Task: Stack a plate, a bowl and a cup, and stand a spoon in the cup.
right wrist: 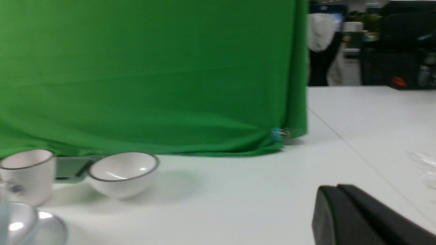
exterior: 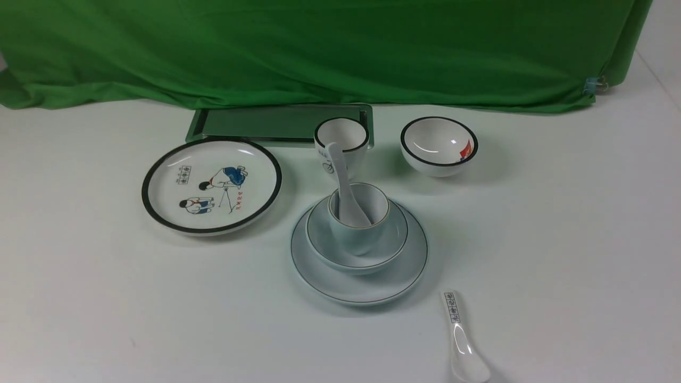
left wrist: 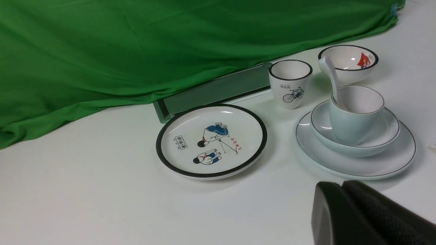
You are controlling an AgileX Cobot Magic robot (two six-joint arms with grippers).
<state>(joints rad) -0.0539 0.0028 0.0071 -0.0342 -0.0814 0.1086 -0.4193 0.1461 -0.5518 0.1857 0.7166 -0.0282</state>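
Observation:
The plain pale plate (exterior: 319,268) (left wrist: 402,160) lies on the white table near the middle. On it rests the shallow pale bowl (exterior: 388,247) (left wrist: 388,132), and the plain cup (exterior: 354,234) (left wrist: 351,127) stands inside the bowl. The all-white spoon (exterior: 343,181) (left wrist: 332,76) leans in the cup, handle up and tilted back to the left. Neither arm shows in the front view. My left gripper (left wrist: 342,185) is shut, empty, short of the plate's near rim. My right gripper (right wrist: 335,188) is shut and empty, over bare table well right of the stack.
A black-rimmed cartoon plate (exterior: 211,185) lies left of the stack. Behind it stand a bicycle cup (exterior: 342,141) and a small black-rimmed bowl (exterior: 439,145). A spoon with black characters (exterior: 462,340) lies near the front edge. A green tray (exterior: 266,123) and green cloth (exterior: 319,48) close the back.

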